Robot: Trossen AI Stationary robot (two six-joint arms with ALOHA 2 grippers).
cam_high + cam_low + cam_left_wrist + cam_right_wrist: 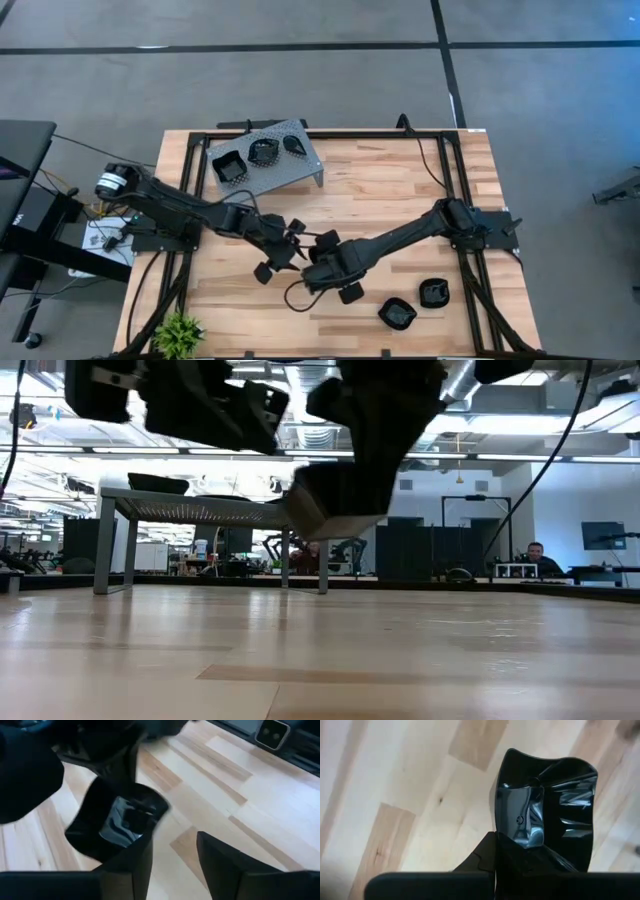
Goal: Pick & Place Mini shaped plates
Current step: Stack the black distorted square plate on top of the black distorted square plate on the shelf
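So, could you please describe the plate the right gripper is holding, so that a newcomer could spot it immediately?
Start from the wooden table and go to its middle, where the two arms meet. The right gripper holds a glossy black plate clamped by one edge. Unlike the two plates lying near the front edge and those on the grey tray, it is lifted off the wood.

— Where are the small glossy black shaped plates?
— Three sit on the raised tray: a squarish one, a scalloped one and a leaf-like one.
— And the rest?
— Two lie on the wood at the near right, one rounded, one smaller. Another, fluted and squarish, hangs tilted above the table's middle.
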